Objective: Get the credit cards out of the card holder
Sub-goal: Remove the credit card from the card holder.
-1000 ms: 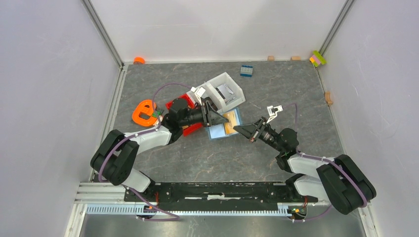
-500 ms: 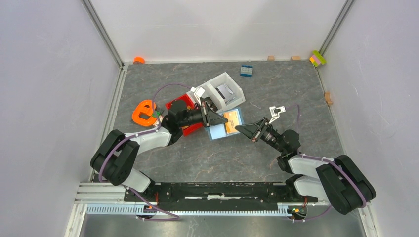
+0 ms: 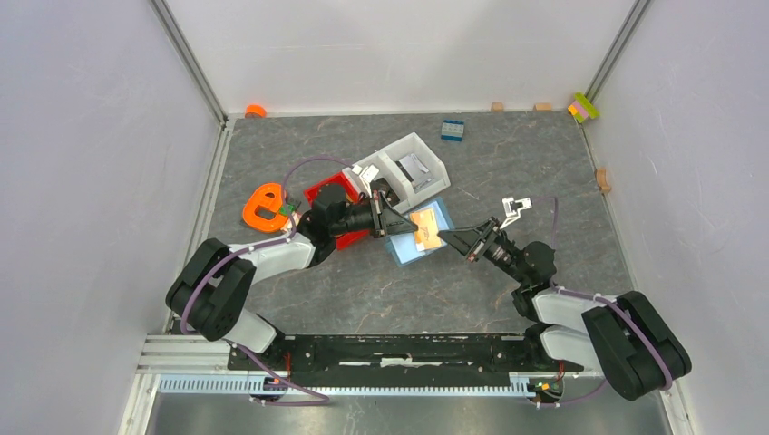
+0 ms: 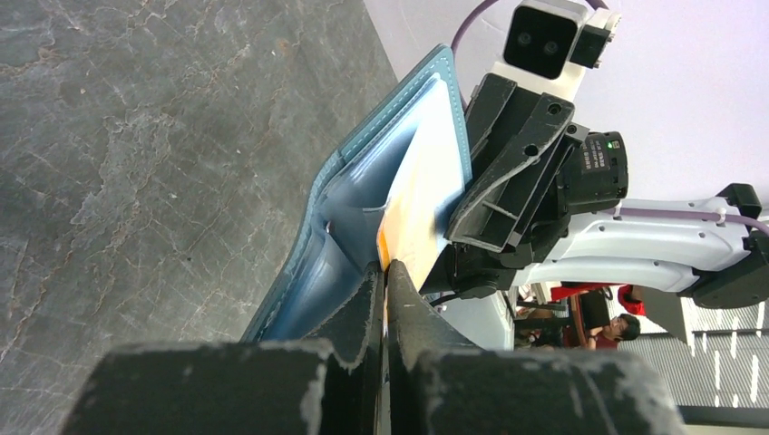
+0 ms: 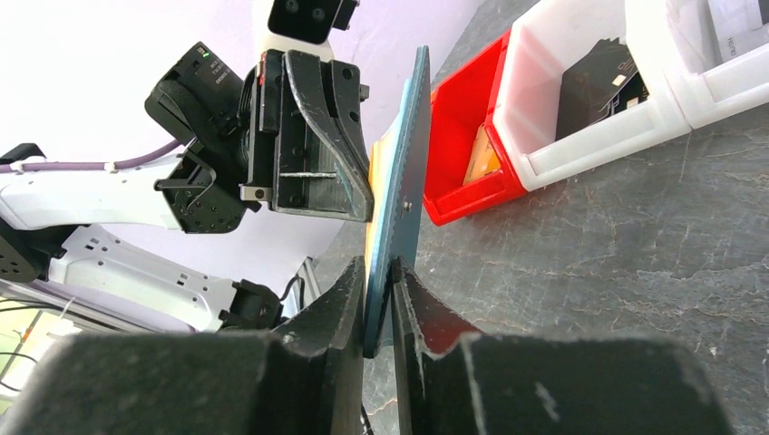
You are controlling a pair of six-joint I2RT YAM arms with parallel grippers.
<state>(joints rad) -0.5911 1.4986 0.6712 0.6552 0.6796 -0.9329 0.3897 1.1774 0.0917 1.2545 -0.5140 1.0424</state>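
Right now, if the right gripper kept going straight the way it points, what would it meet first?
The card holder, whose edge sits in the right gripper; just beyond, likely the left gripper, pinching a credit card, though depth is unclear.

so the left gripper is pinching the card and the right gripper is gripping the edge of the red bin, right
No: the right gripper is gripping the edge of the teal wallet, as the right wrist view shows. The left gripper is pinching the card.
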